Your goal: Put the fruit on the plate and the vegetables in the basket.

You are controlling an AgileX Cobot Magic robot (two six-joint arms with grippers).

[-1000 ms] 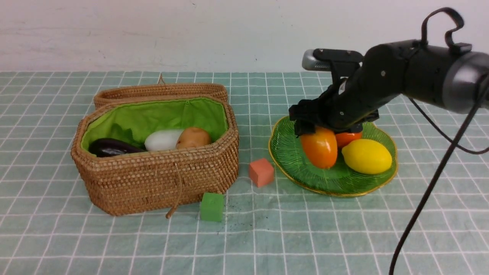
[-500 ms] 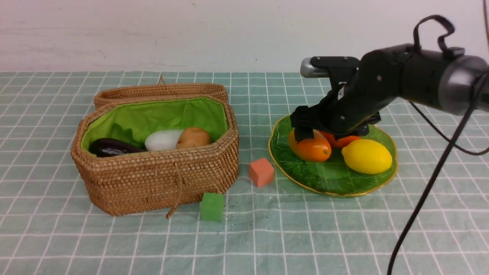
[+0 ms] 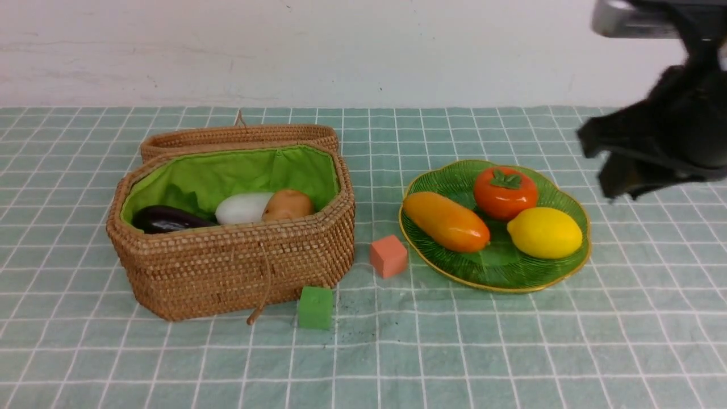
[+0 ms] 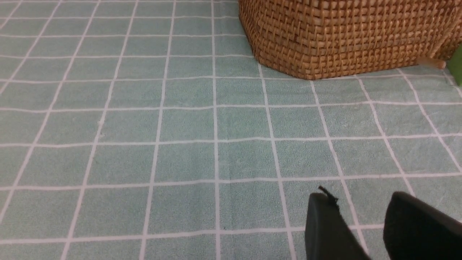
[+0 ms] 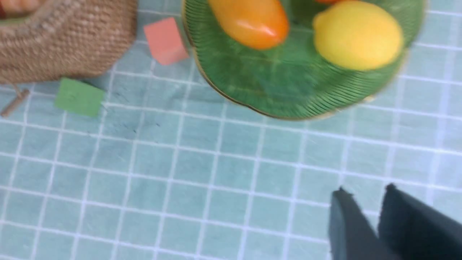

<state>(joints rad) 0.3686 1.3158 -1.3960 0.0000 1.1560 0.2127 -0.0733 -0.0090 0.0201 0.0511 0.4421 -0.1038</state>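
On the green glass plate (image 3: pixel 494 267) lie all the fruit: a mango (image 3: pixel 446 221), a persimmon (image 3: pixel 505 193) and a lemon (image 3: pixel 544 232). The wicker basket (image 3: pixel 227 267) holds the vegetables: an eggplant (image 3: pixel 164 218), a white radish (image 3: pixel 241 208) and a potato (image 3: pixel 287 204). My right gripper (image 3: pixel 599 167) hangs blurred, high and to the right of the plate; its wrist view shows the gripper (image 5: pixel 364 191) narrowly open and empty above the cloth. My left gripper (image 4: pixel 359 196) is open and empty well in front of the basket.
A salmon cube (image 3: pixel 388 256) sits between basket and plate, and a green cube (image 3: pixel 315 307) by the basket's front corner. The basket's lid (image 3: pixel 238 135) leans behind it. A checked green cloth covers the table, with a white wall behind.
The right gripper let go of the mango, which now lies flat on the plate. The arm then lifted away up and to the right, its jaws narrowing. The left arm has not moved.
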